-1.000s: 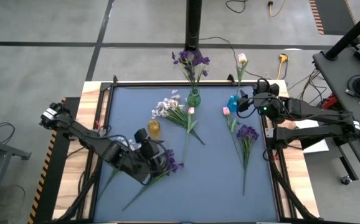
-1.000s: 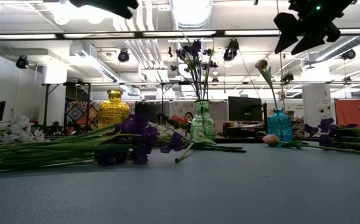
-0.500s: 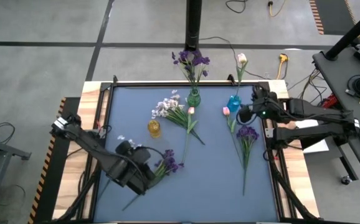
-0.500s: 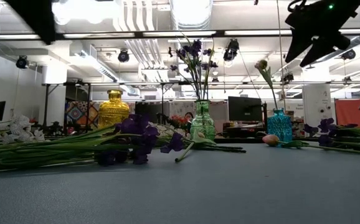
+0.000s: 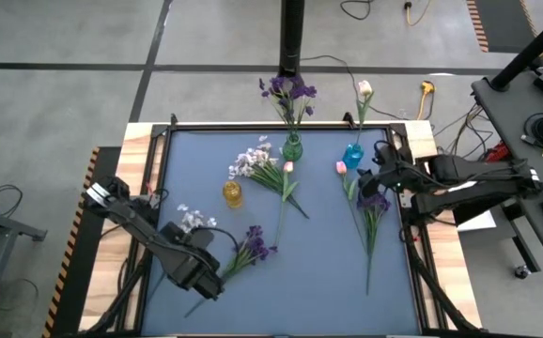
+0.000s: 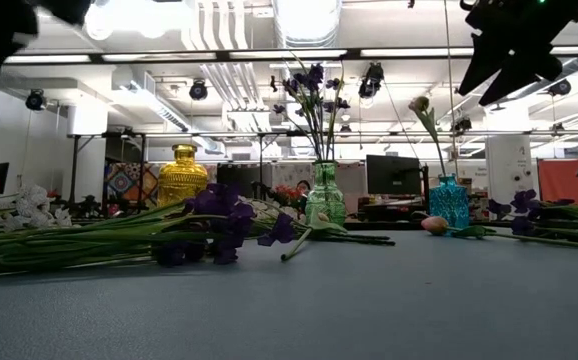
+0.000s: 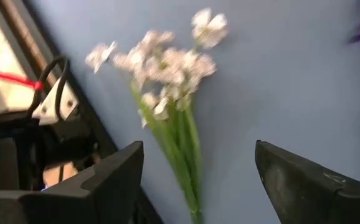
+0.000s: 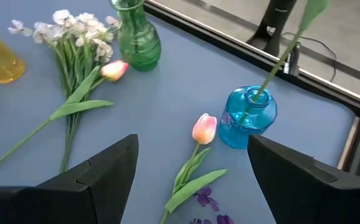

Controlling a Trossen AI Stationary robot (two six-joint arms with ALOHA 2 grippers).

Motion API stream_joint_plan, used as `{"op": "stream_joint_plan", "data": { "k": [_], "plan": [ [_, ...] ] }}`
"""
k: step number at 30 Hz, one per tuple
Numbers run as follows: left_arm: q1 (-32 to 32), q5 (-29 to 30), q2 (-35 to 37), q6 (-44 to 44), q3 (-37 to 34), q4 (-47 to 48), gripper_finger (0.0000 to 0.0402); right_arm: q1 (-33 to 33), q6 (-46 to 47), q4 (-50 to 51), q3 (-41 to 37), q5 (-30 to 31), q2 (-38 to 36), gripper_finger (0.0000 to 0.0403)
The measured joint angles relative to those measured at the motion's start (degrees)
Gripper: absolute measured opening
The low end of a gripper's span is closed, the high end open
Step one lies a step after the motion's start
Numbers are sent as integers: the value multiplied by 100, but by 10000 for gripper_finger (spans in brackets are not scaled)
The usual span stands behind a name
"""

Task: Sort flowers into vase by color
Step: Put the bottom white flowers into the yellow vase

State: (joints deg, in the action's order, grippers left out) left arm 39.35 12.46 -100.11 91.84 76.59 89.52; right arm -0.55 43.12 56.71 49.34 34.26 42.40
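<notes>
My left gripper (image 5: 194, 265) hangs open above the table's near left part, with a white sprig (image 7: 167, 81) lying on the table ahead of its fingers and a purple flower (image 5: 253, 246) to its right. My right gripper (image 5: 375, 176) is open and high over the right side, above a lying pink tulip (image 8: 203, 129) and beside the blue vase (image 8: 247, 117), which holds a pink tulip (image 5: 364, 89). The green vase (image 5: 292, 147) holds purple flowers. The yellow vase (image 5: 232, 193) stands empty. Another purple flower (image 5: 373, 200) lies at the right.
A second white sprig (image 5: 257, 161) and another pink tulip (image 5: 288, 167) lie between the yellow and green vases. The three vases stand along the far half of the blue mat. A black frame (image 5: 159, 188) borders the mat. The near middle of the mat is bare.
My left gripper has drawn back toward the table's near left corner, away from the purple flower, and the white sprig beside it has come into view. My right gripper has moved from the blue vase toward the near edge, over the lying tulip and purple flower.
</notes>
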Motion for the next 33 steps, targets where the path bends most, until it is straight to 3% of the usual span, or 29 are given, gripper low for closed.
{"op": "stream_joint_plan", "data": {
  "k": [21, 26, 33],
  "plan": [
    [24, -1101, 247, 388, -2494, -2425, 290, -147, -5, -46, -7, 89, 656, 291],
    [23, -1161, 288, 493, -2670, -2637, 256, -147, -8, -48, -7, 131, 724, 295],
    [23, -1172, 348, 680, -2666, -2590, 160, -147, -21, -48, -7, 136, 723, 289]
  ]
}}
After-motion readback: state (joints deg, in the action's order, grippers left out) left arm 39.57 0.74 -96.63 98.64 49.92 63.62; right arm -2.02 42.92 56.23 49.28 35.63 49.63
